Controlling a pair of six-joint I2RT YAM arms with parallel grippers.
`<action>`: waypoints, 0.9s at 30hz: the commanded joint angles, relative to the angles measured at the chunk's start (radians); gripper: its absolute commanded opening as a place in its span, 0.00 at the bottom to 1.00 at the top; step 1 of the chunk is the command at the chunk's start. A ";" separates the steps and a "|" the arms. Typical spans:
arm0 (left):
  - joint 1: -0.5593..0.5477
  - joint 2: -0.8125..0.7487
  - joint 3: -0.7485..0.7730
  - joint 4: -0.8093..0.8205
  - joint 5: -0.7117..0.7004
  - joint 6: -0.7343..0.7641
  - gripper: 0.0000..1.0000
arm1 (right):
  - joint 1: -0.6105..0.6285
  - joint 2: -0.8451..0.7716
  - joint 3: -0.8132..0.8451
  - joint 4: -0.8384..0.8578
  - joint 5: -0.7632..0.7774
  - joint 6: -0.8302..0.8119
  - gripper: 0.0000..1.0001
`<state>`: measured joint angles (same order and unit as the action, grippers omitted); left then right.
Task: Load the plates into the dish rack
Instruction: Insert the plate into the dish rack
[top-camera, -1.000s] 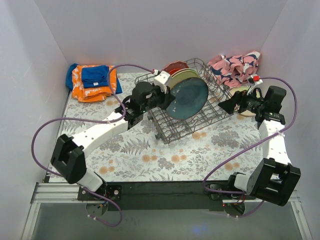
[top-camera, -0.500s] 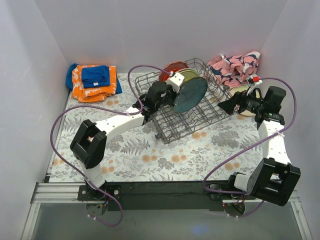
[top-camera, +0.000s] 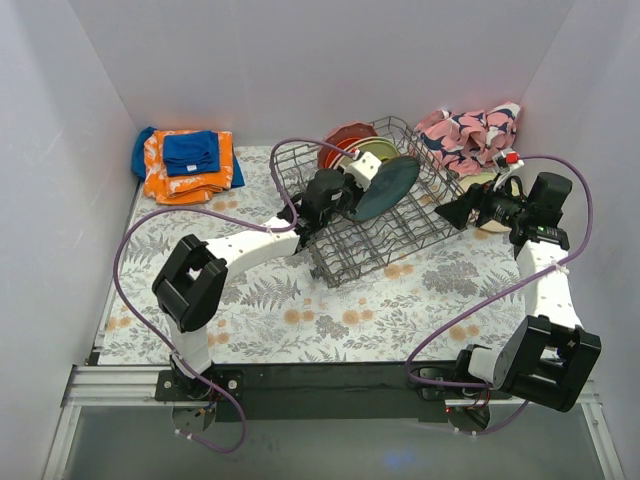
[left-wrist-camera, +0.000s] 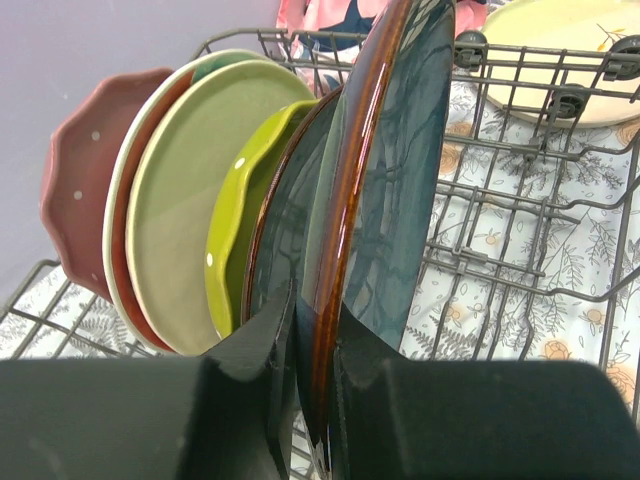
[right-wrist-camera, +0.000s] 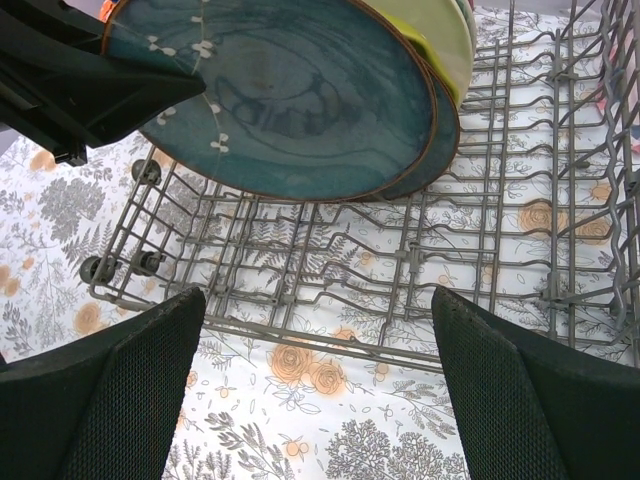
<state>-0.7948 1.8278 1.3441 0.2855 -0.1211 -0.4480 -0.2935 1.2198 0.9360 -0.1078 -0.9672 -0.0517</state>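
Inside the dish rack (top-camera: 402, 252), my left gripper (left-wrist-camera: 315, 330) is pinched narrow on the rim of the teal plate (left-wrist-camera: 410, 170). The plate stands on edge, its face just beside the row of plates (left-wrist-camera: 190, 200) already slotted. I judge its slot lies directly below. My right gripper (right-wrist-camera: 318, 390) hangs wide open beside the rack, holding nothing.
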 joint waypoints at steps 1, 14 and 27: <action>-0.006 -0.025 0.081 0.236 -0.028 0.051 0.00 | -0.003 0.009 0.000 0.031 -0.027 0.009 0.98; -0.009 0.034 0.096 0.254 -0.058 0.100 0.00 | -0.003 0.020 0.000 0.033 -0.027 0.009 0.98; -0.012 0.059 0.082 0.225 -0.037 0.065 0.00 | -0.002 0.015 0.001 0.031 -0.025 0.009 0.98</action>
<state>-0.8043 1.9442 1.3617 0.3435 -0.1497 -0.3698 -0.2935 1.2381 0.9348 -0.1047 -0.9730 -0.0509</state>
